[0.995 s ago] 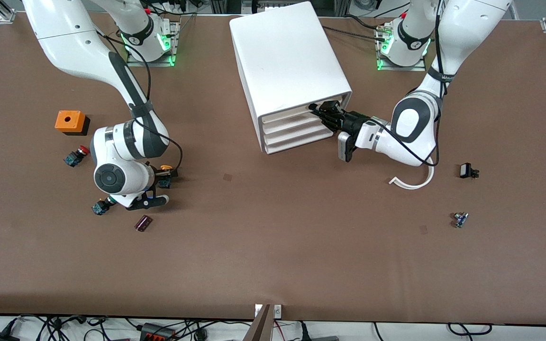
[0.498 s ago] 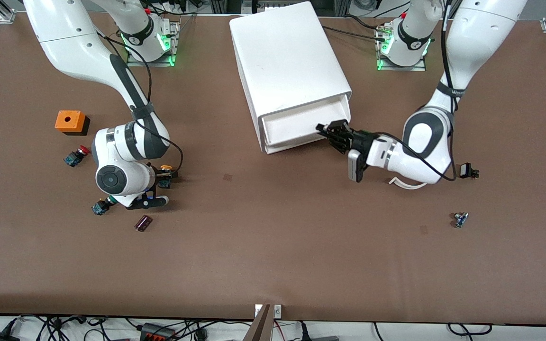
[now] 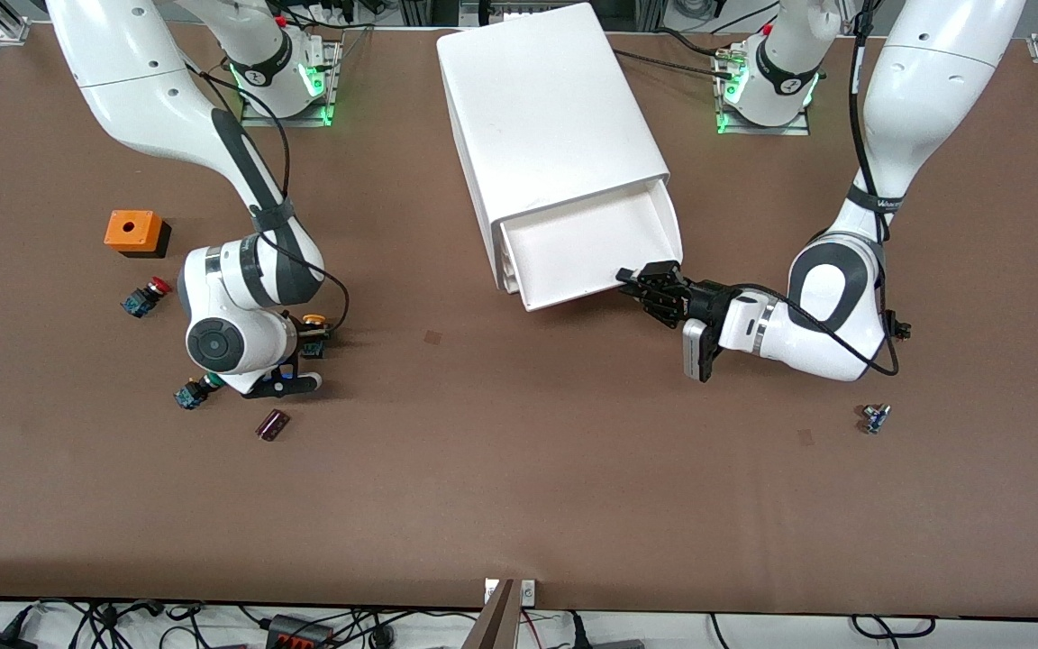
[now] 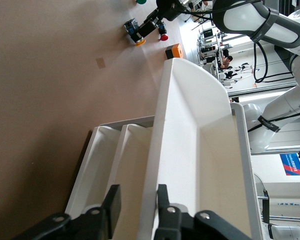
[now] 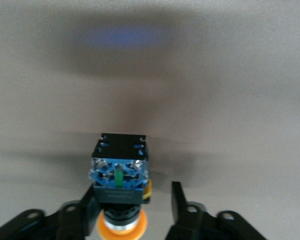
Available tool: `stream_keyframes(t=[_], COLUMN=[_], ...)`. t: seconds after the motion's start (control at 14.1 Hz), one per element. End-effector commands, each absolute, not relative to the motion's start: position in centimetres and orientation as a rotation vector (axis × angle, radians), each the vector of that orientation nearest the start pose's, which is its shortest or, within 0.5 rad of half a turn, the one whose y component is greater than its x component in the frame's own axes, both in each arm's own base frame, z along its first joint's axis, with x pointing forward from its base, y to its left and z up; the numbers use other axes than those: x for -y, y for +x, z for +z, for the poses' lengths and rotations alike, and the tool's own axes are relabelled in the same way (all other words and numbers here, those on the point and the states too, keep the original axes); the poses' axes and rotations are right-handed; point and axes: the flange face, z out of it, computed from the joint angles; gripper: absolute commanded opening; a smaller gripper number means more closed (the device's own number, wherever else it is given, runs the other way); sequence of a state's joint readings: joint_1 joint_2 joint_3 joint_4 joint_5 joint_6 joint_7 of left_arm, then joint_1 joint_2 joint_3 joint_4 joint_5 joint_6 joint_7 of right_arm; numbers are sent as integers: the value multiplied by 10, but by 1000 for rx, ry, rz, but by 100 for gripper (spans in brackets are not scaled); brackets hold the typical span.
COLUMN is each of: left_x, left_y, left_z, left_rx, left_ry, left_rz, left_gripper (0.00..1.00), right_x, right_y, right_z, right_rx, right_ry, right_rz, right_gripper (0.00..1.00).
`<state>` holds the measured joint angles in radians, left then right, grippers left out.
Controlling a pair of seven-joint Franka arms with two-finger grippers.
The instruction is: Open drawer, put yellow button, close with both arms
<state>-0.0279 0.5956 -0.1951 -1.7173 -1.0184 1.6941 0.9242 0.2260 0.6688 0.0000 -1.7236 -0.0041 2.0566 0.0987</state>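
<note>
The drawer (image 3: 587,248), the uppermost in the white cabinet (image 3: 555,117), stands pulled well out and is empty. My left gripper (image 3: 641,284) is at the corner of the drawer's front wall, toward the left arm's end. In the left wrist view (image 4: 137,202) its fingers are open astride that wall: one finger (image 4: 162,200) touches its inner face, the other stands off it. My right gripper (image 3: 307,347) is low on the table, open around the yellow button (image 3: 314,323). In the right wrist view the button (image 5: 120,192) sits between the fingers (image 5: 177,200), with a gap on one side.
An orange box (image 3: 133,232), a red button (image 3: 148,296), a green button (image 3: 190,394) and a small dark part (image 3: 272,425) lie round the right gripper. Small parts (image 3: 876,417) lie near the left arm. The two lower drawers (image 4: 107,165) are shut.
My left gripper has moved toward the front camera and drawn the top drawer out of the cabinet. The right gripper has stayed around the yellow button.
</note>
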Motion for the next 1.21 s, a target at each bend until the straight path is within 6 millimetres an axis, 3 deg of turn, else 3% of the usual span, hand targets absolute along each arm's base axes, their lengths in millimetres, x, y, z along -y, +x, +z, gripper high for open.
stream_keyframes(t=[0.0, 0.21, 0.5, 0.85, 1.14], left_x=[194, 194, 194, 158, 121], left_y=[608, 607, 619, 634, 639], left_z=[275, 323, 381, 432, 490], left_rx=[632, 483, 302, 163, 193], left_ry=[1880, 2003, 2309, 2810, 3014], left_rz=[-192, -327, -516, -548, -558], left_gripper=[100, 100, 100, 100, 100], right_x=[-147, -150, -165, -262, -340], right_y=[621, 641, 677, 677, 650], right_z=[190, 233, 319, 420, 452], right_rx=[208, 208, 227, 434, 592], right_ry=[-3138, -3136, -3137, -3118, -3073], right_rz=[487, 463, 365, 136, 26], right_gripper=[0, 0, 0, 0, 0])
